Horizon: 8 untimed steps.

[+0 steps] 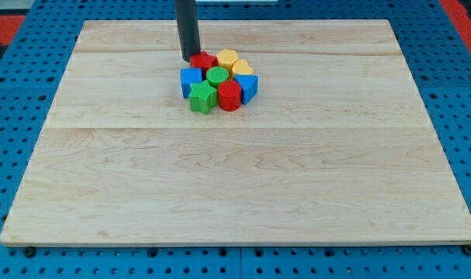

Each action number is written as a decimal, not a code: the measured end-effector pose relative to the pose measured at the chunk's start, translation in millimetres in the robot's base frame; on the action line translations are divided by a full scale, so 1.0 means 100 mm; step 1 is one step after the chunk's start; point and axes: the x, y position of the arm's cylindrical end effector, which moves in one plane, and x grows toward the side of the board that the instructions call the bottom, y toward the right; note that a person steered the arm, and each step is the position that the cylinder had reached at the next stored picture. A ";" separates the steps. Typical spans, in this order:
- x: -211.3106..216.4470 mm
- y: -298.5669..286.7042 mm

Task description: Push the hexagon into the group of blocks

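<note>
I have no fingers on this rig to spread or pinch, only the rod, and my tip (190,59) sits at the view's upper left of the cluster, touching or just beside the red star (204,61).

Going left to right: the blue cube (191,80) is on the cluster's left edge, the green star (202,98) at its lower left, and the red star at the top, just right of my tip. Next come the green cylinder (217,76) in the middle, the red cylinder (228,96) below it, and two yellow blocks (228,58) (241,69) at the upper right, a hexagon and a heart. The blue triangle (248,87) closes the right side.

The hexagon already looks tucked against its neighbours, so I judge the push to be at or near its end. At most, a short nudge toward the view's lower right would seat it. Anything harder risks scattering the pack.

The counter (235,194) is open on all sides. The top edge is the nearest one to the cluster, though not close, so I have room to back away.
</note>
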 end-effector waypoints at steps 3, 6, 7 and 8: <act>-0.42 0.36; -0.25 0.63; -0.20 0.63; -0.18 0.63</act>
